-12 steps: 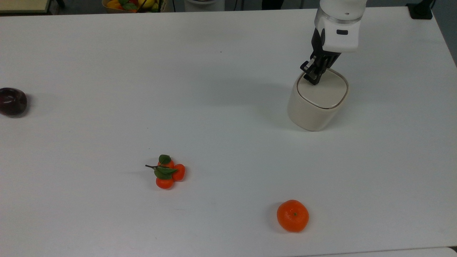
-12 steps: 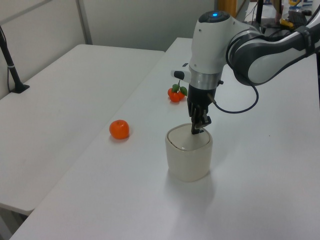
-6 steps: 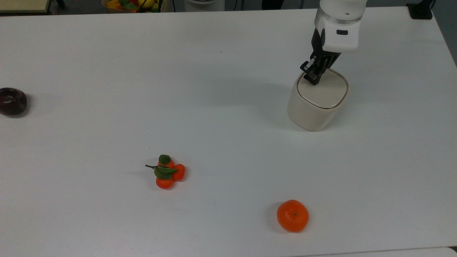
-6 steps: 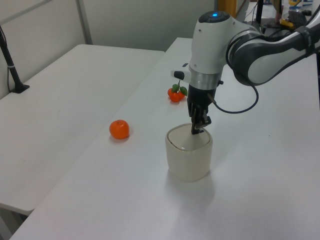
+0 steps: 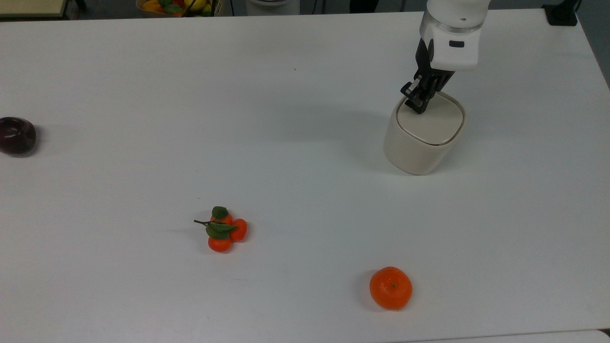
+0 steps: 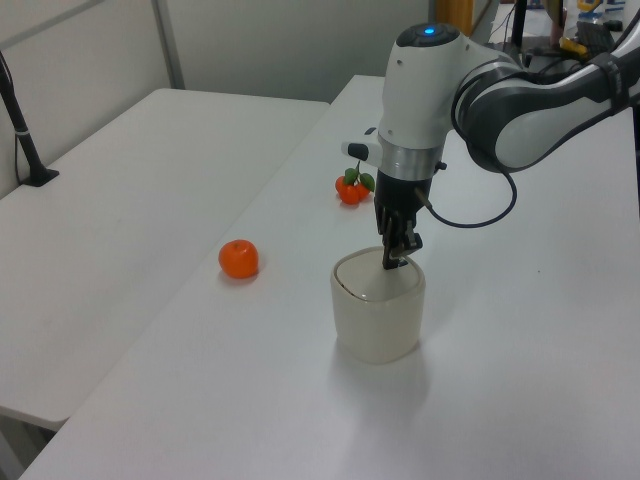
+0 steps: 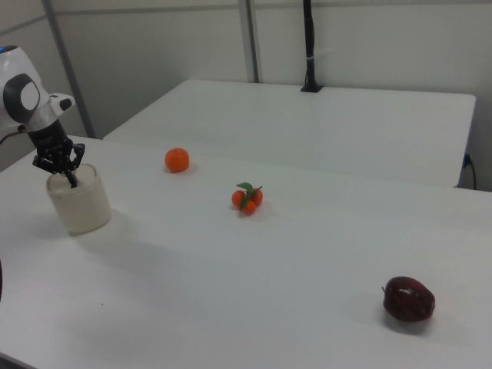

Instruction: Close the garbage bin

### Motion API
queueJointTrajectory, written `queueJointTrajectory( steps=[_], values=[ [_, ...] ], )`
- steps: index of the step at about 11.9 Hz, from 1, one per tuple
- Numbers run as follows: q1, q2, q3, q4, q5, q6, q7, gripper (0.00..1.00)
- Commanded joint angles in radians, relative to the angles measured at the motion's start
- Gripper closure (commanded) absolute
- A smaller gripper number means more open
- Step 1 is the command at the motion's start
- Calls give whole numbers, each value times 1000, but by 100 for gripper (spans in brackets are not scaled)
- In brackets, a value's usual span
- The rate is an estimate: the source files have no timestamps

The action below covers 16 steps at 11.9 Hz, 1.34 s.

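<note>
garbage bin [image 5: 421, 143] stands upright on the white surface [image 5: 286, 143] toward the top view's right, lid down flat on the rim, unchanged from one second ago. gripper [image 5: 419, 108] hangs over the lid's corner at the top view's upper left, tips at or just above the lid; position matches the earlier frames with no visible shift. jaws appear drawn narrow with nothing between them. single orange [image 5: 391, 287], leafy cluster of small oranges [image 5: 223, 229] and dark red apple [image 5: 16, 136] lie well apart from the bin, all unmoved.
</note>
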Motion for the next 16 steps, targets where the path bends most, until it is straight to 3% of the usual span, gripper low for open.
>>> queueJointTrajectory(
  steps=[1,11,16],
  values=[
    [8,13,-5,-17,-10,-16,-12,100],
    [0,-7,-8,-2,-2,-51,-5,100],
    [-110,-78,-11,67,4,-204,4,100]
  ],
)
